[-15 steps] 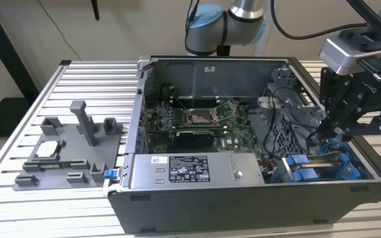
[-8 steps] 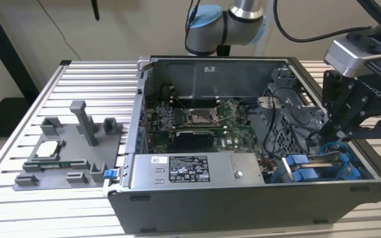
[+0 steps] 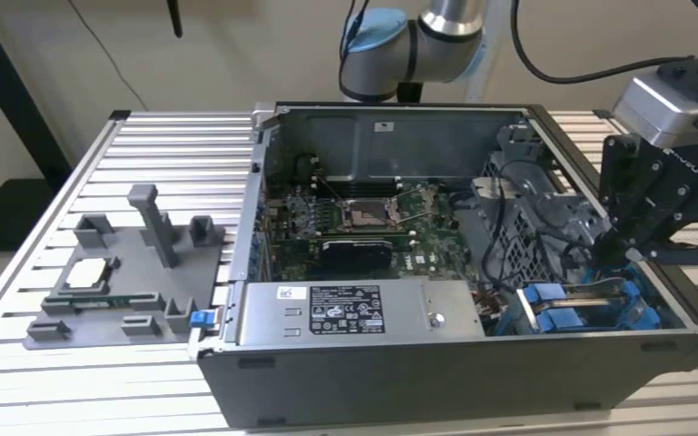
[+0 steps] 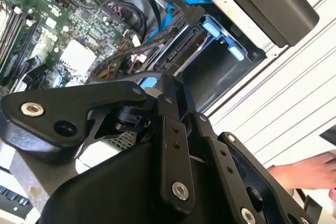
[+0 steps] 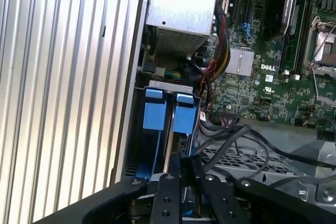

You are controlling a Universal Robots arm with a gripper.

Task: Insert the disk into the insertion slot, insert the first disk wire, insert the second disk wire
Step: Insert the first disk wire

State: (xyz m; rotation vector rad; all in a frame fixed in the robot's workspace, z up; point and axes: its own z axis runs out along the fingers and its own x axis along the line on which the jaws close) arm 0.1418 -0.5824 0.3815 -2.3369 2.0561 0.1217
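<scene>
Jaws near insertion slot (image 5: 155,116), cables (image 5: 231,140) close.

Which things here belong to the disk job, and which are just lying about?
Job: gripper, insertion slot with blue tabs.
Lying about: power-supply box, motherboard, grey fixture plate, processor chip on it, a person's hand.

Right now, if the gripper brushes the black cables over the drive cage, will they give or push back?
Probably floppy: the cables sag in loose curves across the cage, so they should bend aside. They look thin and light, but could snag on the gripper, which hangs close beside them.
</scene>
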